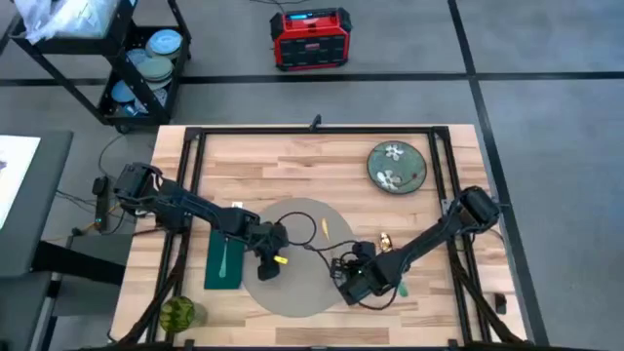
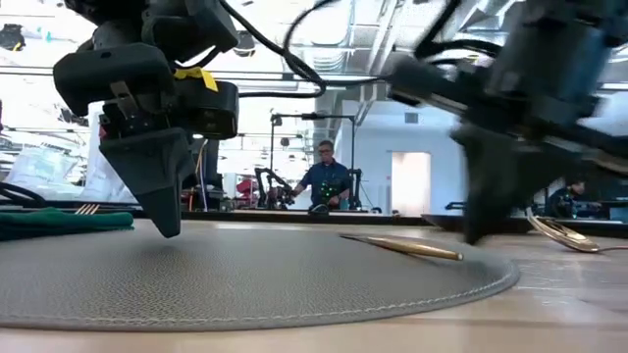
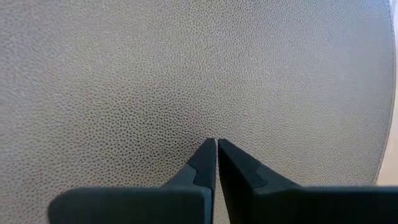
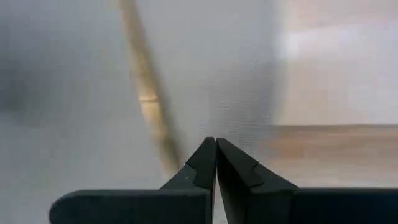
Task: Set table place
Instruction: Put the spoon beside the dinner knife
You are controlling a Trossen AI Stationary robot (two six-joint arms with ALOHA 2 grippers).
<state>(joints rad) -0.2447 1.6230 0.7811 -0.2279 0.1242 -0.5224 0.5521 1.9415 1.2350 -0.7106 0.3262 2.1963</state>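
The round grey placemat lies flat on the light-wood table, near its front middle. A gold knife lies on the mat's right part and also shows in the right wrist view. My left gripper is shut and points down over the mat's left part, its tips right at the surface. My right gripper is shut too, low over the mat's right edge, beside the knife; it shows blurred in the low view. My left gripper points its shut fingertips down at the placemat's surface, left of its middle. Whether they touch the mat I cannot tell. My right gripper stands with shut fingers just over the mat's right edge; whether it touches cannot be told.
A dark green napkin with a gold fork lies left of the mat. A gold spoon lies on the wood to its right. A dark floral plate sits at the far right and a green object at the near left corner.
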